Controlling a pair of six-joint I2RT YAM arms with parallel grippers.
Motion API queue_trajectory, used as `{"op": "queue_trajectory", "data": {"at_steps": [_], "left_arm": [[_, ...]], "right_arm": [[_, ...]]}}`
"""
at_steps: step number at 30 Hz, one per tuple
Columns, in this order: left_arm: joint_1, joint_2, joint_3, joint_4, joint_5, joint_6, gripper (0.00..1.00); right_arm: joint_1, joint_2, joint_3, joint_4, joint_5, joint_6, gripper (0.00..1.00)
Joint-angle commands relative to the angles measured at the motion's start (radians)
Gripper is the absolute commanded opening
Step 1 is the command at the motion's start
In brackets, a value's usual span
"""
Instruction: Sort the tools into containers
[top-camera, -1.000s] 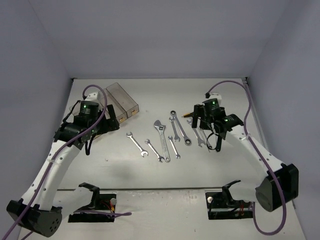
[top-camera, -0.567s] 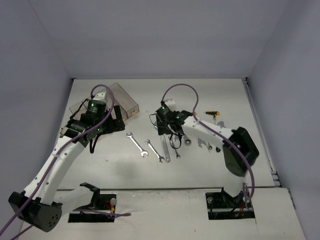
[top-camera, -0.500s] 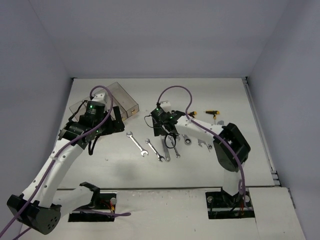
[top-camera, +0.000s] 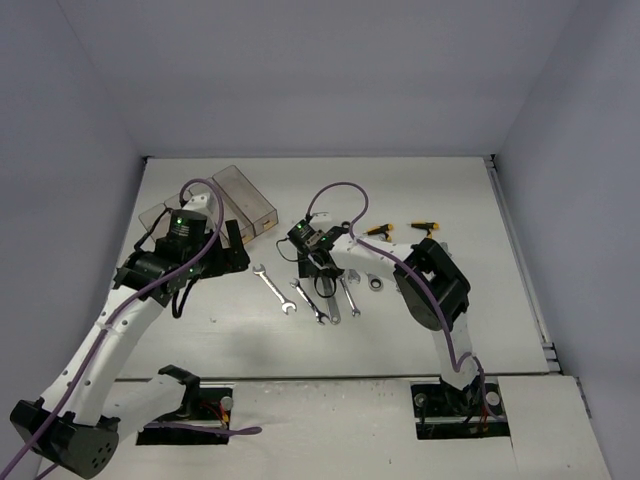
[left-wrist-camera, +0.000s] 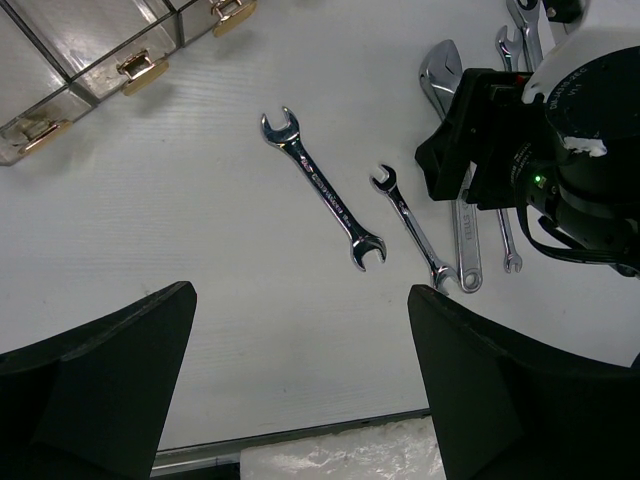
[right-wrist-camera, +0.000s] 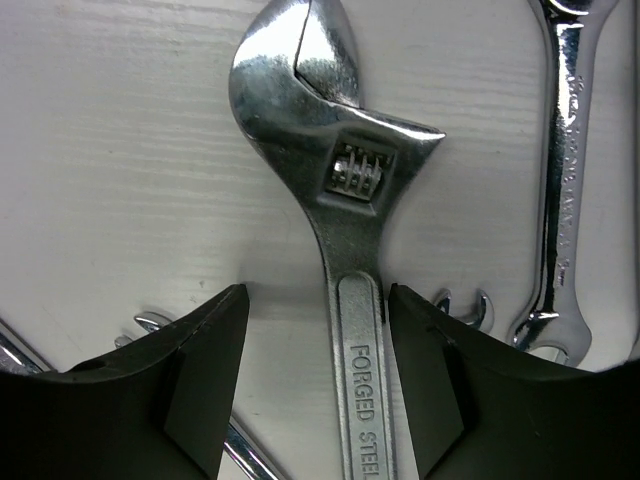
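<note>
Clear smoky containers (top-camera: 246, 199) stand joined in a row at the back left, partly hidden by my left arm; their ends with gold latches show in the left wrist view (left-wrist-camera: 95, 45). An adjustable wrench (right-wrist-camera: 345, 170) lies on the table. My right gripper (right-wrist-camera: 316, 295) is open and low over it, fingers on either side of its handle; it also shows in the top view (top-camera: 314, 262). My left gripper (top-camera: 238, 250) is open and empty above the table (left-wrist-camera: 300, 290). A double open-end wrench (left-wrist-camera: 323, 190) and a smaller wrench (left-wrist-camera: 412, 228) lie ahead of it.
More wrenches (top-camera: 349, 293) and a ratchet wrench (top-camera: 373, 283) lie to the right of the adjustable one. Two yellow-handled tools (top-camera: 378, 230) (top-camera: 424, 226) lie further back right. A combination wrench (right-wrist-camera: 562, 180) lies right of my right gripper. Pale grey walls enclose the table.
My right gripper has swung from the right-hand tools leftward to the adjustable wrench and lowered over its handle. My left gripper has shifted slightly and stays open near the containers.
</note>
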Motion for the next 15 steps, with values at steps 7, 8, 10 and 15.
{"op": "queue_trajectory", "data": {"at_steps": [7,8,10,15], "left_arm": [[-0.004,0.023,0.029,0.026,0.009,0.014,0.85],[-0.005,0.023,0.029,0.027,0.010,0.014,0.85],[-0.005,0.023,0.023,0.027,0.008,0.012,0.85],[-0.005,0.044,0.013,0.032,0.015,0.008,0.85]], "right_arm": [[-0.020,0.063,0.019,-0.005,0.029,0.032,0.51],[-0.023,0.066,0.016,-0.004,0.030,0.035,0.50],[-0.030,0.076,0.011,-0.005,0.037,0.039,0.49],[-0.057,0.088,0.015,-0.005,0.043,0.034,0.48]]}}
